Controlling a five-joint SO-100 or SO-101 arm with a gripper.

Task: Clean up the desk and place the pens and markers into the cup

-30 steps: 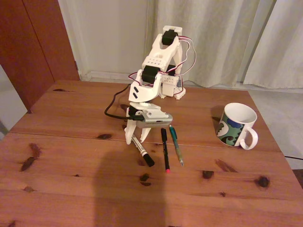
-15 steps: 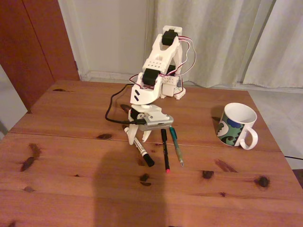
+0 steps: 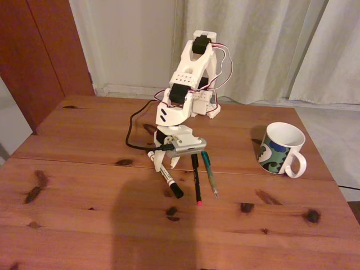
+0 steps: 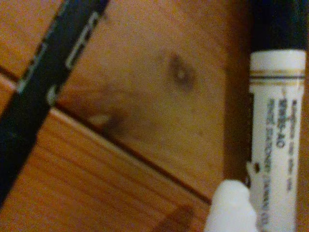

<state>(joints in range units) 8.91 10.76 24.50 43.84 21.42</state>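
Dim warm indoor light, broad soft shadow on the desk (image 3: 84, 225) in front of the white marker (image 3: 167, 178), wrist view close, blurred, grainy

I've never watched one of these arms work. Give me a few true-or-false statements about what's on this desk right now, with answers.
1. The cup stands upright with no pens inside. True.
2. The end effector is down at the white marker. True.
3. The teal pen is already in the cup. False: it lies on the desk, beside the black pen.
4. The cup lies tipped on its side. False: it stands upright, to the right of the pens in the fixed view.
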